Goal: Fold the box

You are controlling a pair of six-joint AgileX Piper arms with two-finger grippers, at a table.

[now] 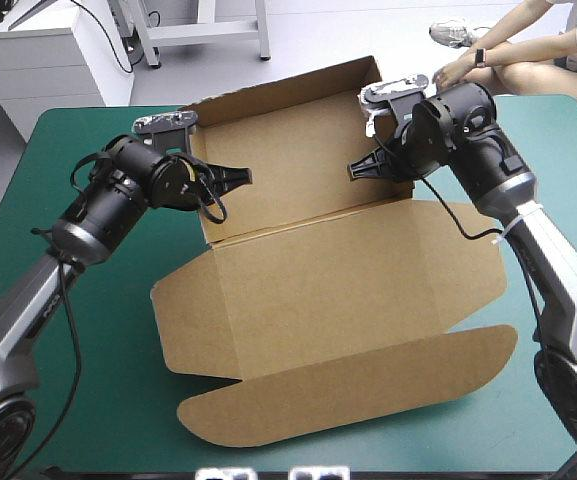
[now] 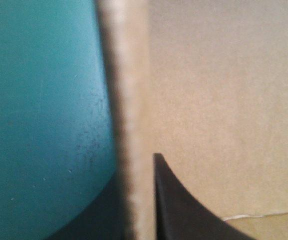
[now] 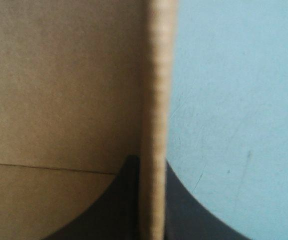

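**Q:** Where is the box, and how far along is it?

**A:** The brown box (image 1: 328, 280) is held up mid-table above the teal-green cover (image 1: 568, 390). Its far half is already a shallow tray with the back wall (image 1: 278, 92) raised. Its near half, the lid and its rounded flap (image 1: 348, 385), extends toward the robot.

**Q:** What are the grippers doing?

**A:** Each one pinches a short end wall of the tray. The left gripper (image 1: 236, 178) is at the box's left end and the right gripper (image 1: 360, 168) at its right end, tips pointing inward toward each other. In the left wrist view the left wall (image 2: 129, 100) stands edge-on between the black fingers (image 2: 183, 210), which are all but closed on it. The right wall (image 3: 156, 90) sits the same way between the right gripper's fingers.

**Q:** What does the next move depend on?

**A:** The tray's long axis runs from one gripper to the other, so each arm is nearest its own wall. My guess is that both walls still need tucking.
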